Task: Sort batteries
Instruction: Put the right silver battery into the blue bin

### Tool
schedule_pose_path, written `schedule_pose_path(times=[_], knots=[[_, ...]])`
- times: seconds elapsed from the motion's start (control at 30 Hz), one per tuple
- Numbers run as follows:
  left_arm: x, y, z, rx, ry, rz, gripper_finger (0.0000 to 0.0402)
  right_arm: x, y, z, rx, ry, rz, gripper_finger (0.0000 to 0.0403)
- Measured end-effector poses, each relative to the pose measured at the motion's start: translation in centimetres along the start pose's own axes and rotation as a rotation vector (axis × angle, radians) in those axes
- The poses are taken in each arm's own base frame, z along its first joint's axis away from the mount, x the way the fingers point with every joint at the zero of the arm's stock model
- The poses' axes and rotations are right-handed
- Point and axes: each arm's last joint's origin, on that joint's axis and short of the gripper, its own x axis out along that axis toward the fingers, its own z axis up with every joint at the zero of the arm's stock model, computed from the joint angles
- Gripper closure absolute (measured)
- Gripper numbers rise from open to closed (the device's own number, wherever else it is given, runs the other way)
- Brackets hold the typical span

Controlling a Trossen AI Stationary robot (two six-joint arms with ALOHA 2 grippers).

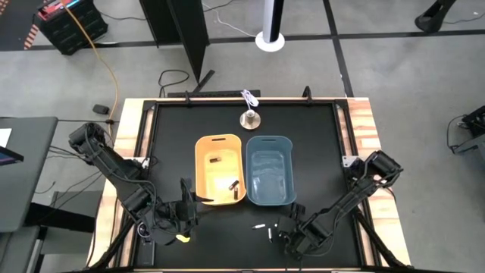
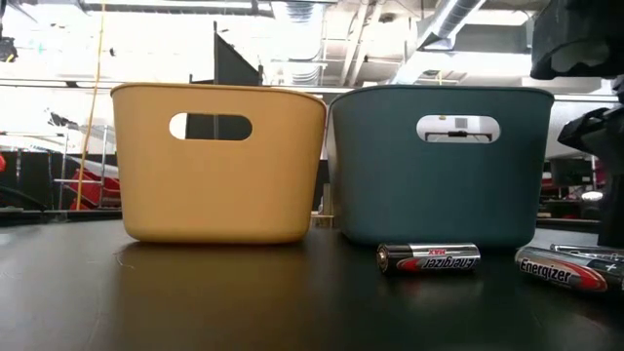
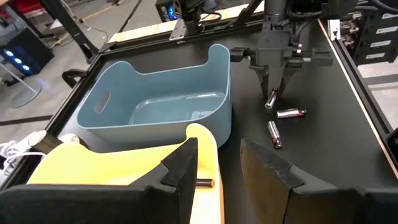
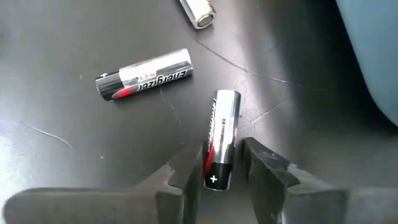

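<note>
A yellow tub (image 1: pixel 220 171) and a blue tub (image 1: pixel 269 171) stand side by side at mid table. Three dark batteries (image 1: pixel 233 186) lie in the yellow tub. Two silver-black-red batteries (image 4: pixel 144 74) (image 4: pixel 199 11) lie on the black table in front of the blue tub, and also show in the low view (image 2: pixel 429 258). My right gripper (image 4: pixel 221 177) is open around a third battery (image 4: pixel 222 134) beside them. My left gripper (image 3: pixel 224 168) is open and empty over the yellow tub's near left corner. My right gripper has the battery's plus end (image 4: pixel 214 174) between its two open fingers, one on each long side. The fingers come from above, slanting down, and lie along the battery. The battery lies flat on the table.
A silver bell-shaped object (image 1: pixel 250 118) and a white cable (image 1: pixel 248 97) sit near the table's far edge. A small yellow item (image 1: pixel 182 238) lies near the left arm. Bare black table (image 1: pixel 318 152) lies right of the blue tub.
</note>
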Motion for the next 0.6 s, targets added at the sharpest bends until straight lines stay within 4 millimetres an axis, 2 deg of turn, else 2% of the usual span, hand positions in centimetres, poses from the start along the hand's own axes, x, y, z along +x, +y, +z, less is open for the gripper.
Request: schedule_pose_path(times=[0.4,0.6], knots=[[0.00,0.00,0.01,0.006,0.000,0.000,0.0286,0.46,0.35,-0.48,-0.013,0.008,0.009,0.0349],[-0.01,0.00,0.01,0.006,0.000,0.000,0.0286,0.33,0.67,-0.75,-0.019,0.000,0.025,0.0362]])
